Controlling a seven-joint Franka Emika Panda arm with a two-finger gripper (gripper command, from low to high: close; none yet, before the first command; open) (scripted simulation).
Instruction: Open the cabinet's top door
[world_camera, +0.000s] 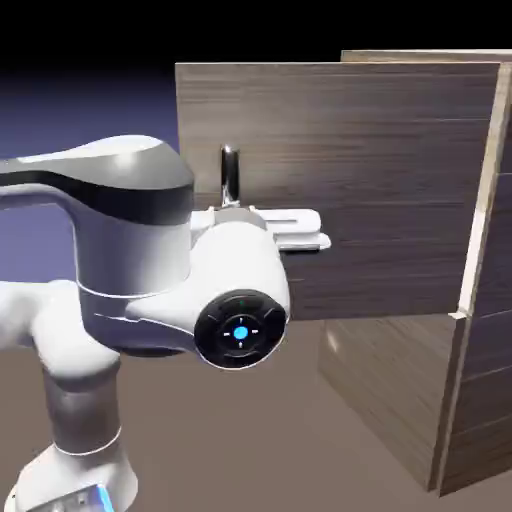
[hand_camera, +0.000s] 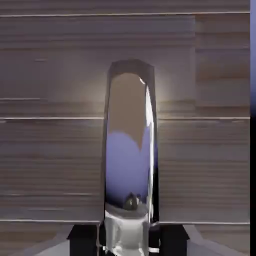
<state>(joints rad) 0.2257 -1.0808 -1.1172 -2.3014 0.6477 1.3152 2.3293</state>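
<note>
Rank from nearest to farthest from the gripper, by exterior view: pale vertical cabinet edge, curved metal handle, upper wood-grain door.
1. Curved metal handle: gripped by the gripper.
2. Upper wood-grain door: behind the handle.
3. Pale cabinet edge: exterior view's right.

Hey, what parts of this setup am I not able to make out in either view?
- Exterior view: the pincer's fingertips, hidden behind the arm's wrist.
- Exterior view: the lower end of the top door's handle, also behind the wrist.
- Exterior view: the far right side of the cabinet, cut off by the picture's edge.
- Hand view: the top door's upper and lower ends, cut off.
</note>
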